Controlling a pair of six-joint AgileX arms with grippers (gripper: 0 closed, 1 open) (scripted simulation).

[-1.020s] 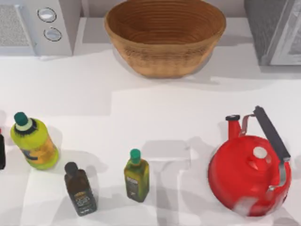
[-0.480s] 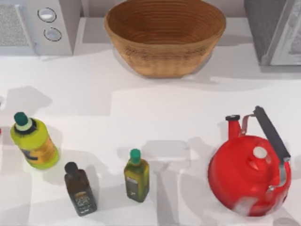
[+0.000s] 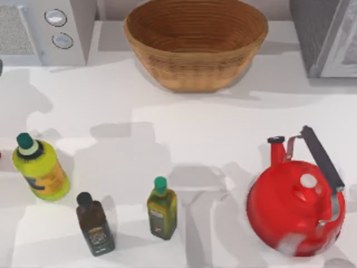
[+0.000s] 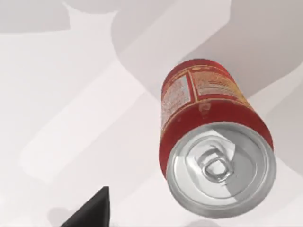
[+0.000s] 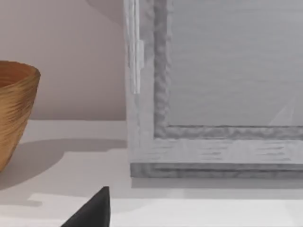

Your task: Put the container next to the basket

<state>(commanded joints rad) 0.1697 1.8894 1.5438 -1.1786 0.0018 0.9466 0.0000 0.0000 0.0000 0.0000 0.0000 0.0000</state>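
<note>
So the left arm's wrist camera was looking down on the container [image 4: 215, 142], the red can with the silver top and cream label, standing upright on the white table [image 3: 184, 128]. Only a dark tip of the left gripper [image 4: 92, 210] poked into that shot, so I couldn't tell if it was spread or closed, and nothing was touching the can. The basket [image 3: 195, 44] sat at the back middle of the table, well apart from the row of bottles at the front left. My guess is this was the approach-to-grasp step. To do it right I'd centre the fingers on the can's body below the rim, come down straight so it doesn't tip, and squeeze on the sides. The right gripper [image 5: 92, 210] was parked near the grey appliance [image 5: 213, 94] at the back right, same story, can't tell its state.
</note>
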